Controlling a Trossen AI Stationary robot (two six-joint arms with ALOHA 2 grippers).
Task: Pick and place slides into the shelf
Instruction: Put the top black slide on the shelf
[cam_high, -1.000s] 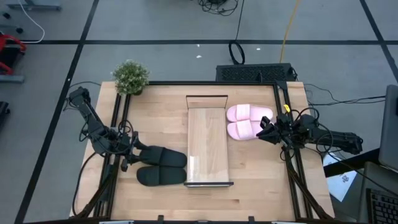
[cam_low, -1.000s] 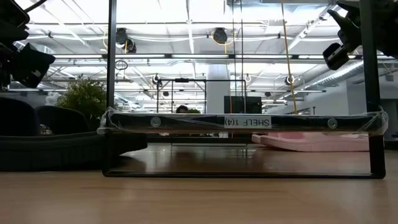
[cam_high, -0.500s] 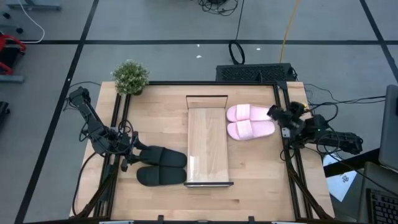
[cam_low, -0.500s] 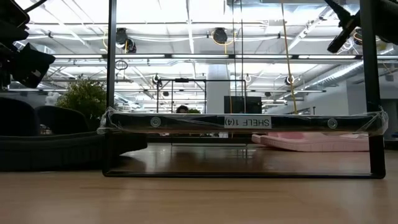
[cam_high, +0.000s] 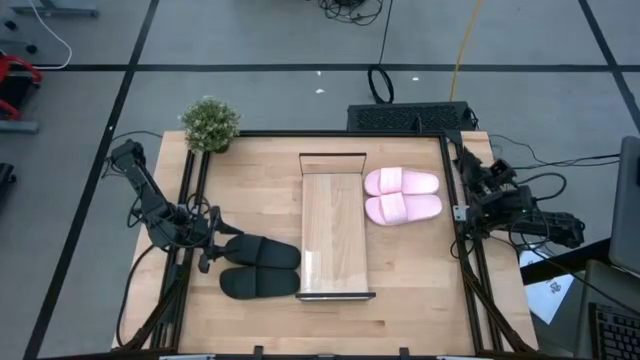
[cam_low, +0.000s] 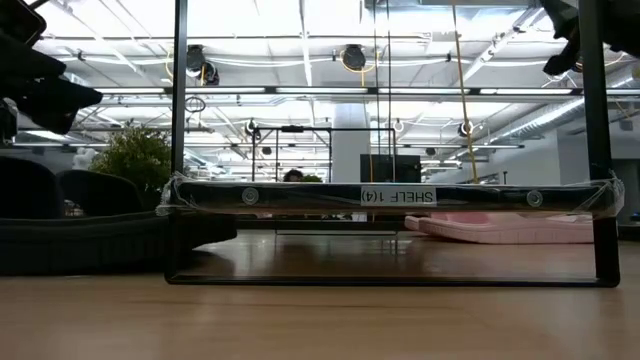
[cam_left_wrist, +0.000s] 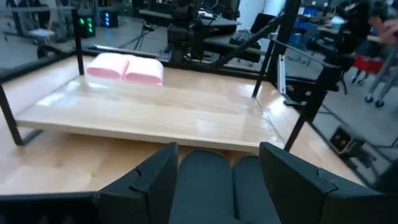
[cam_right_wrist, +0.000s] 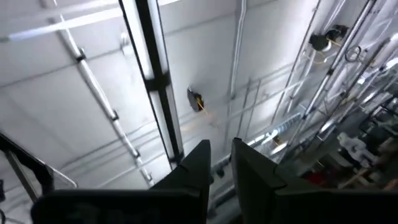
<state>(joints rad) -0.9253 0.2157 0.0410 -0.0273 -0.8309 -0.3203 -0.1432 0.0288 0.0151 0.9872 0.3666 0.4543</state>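
Two black slides lie side by side on the tabletop, left of the shelf, a light-wood board on a thin dark frame. Two pink slides lie sole-down to the shelf's right. My left gripper is open at the black slides' left ends. In the left wrist view its fingers stand on either side of both black slides without plainly touching them. My right gripper is shut, at the table's right edge, clear of the pink slides and pointing up at the ceiling.
A small potted plant stands at the table's far left corner. Dark frame rails run along the left and right table edges. The shelf top is bare wood. Cables and a black box lie beyond the far edge.
My right gripper has drawn back from the pink slides toward the table's right edge and a little toward the far edge, tipping upward as it went. The pink slides stay where they were.
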